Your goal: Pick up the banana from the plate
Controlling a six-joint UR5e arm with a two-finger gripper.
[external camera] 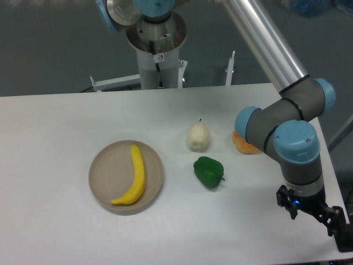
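The yellow banana (134, 176) lies on the round tan plate (105, 165) at the table's front left, curving from the plate's far side down to its near left rim. The arm's wrist and black gripper (336, 223) are at the table's front right corner, far to the right of the plate and nothing shows in it. Only part of the gripper shows at the frame edge, but the fingers stand open.
A pale cream pear (198, 137) stands mid-table. A green bell pepper (209, 171) lies just in front of it. An orange fruit (245, 144) is partly hidden behind the arm's elbow. The robot base (157, 52) is at the back.
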